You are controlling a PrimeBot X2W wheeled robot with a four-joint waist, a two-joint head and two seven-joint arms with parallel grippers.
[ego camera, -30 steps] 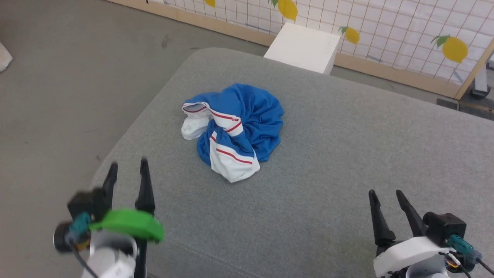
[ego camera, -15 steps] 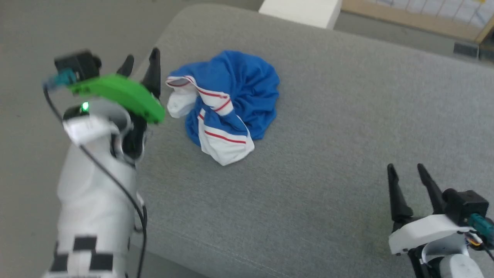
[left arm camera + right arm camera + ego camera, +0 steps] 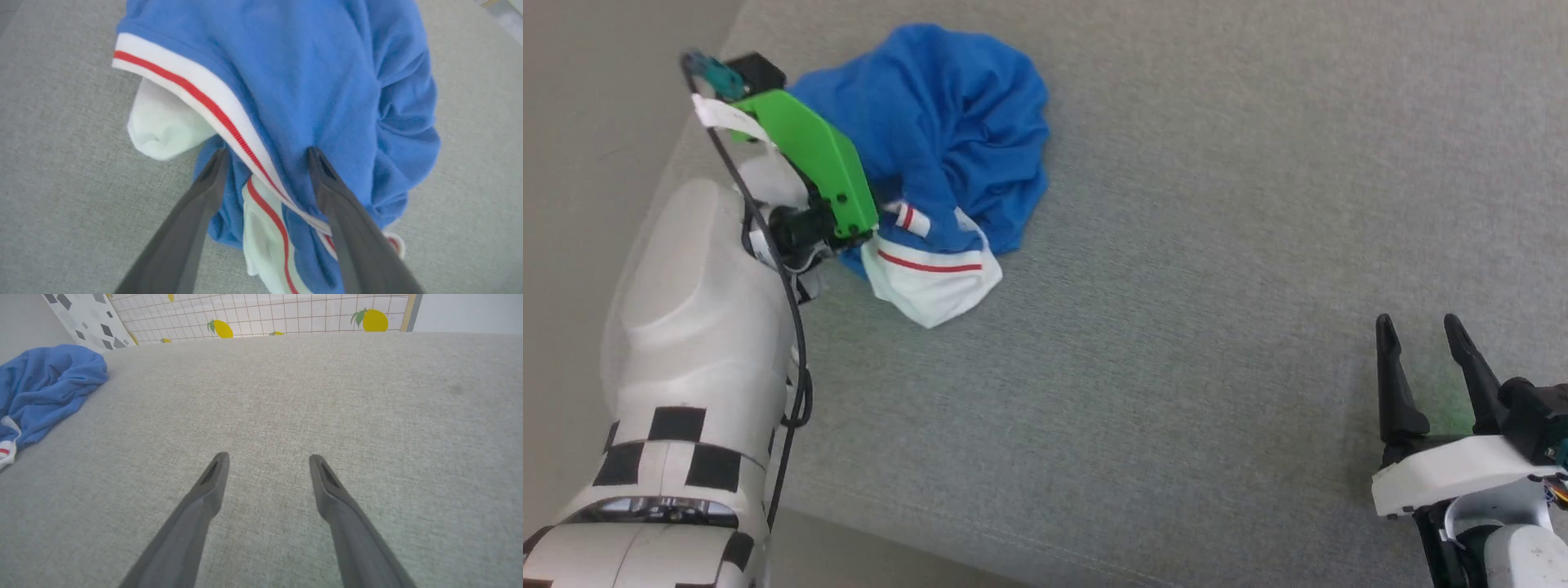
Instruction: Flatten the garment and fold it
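The garment (image 3: 956,122) lies crumpled in a heap near the far left of the grey cushion: blue cloth, with a white sleeve and red-and-white trim (image 3: 931,278) at its near side. My left arm's green wrist mount (image 3: 817,163) hangs over the heap's left side and hides the fingers there. In the left wrist view my left gripper (image 3: 267,151) is open, its fingers straddling the striped trim (image 3: 212,106) and blue cloth of the garment (image 3: 327,81), close above or touching it. My right gripper (image 3: 1419,322) stands open at the near right, well clear of the heap; the right wrist view shows this gripper (image 3: 267,456) over bare cushion and the garment (image 3: 45,384) at far left.
The grey cushion (image 3: 1217,245) spreads wide to the right of the heap. Its left edge drops to the floor (image 3: 572,98) right beside my left arm. A lattice panel with lemons (image 3: 286,314) stands beyond the cushion's far side.
The head camera has tilted down and shifted. My left arm has reached forward from the cushion's near left to over the garment. The right gripper has stayed open near the front right.
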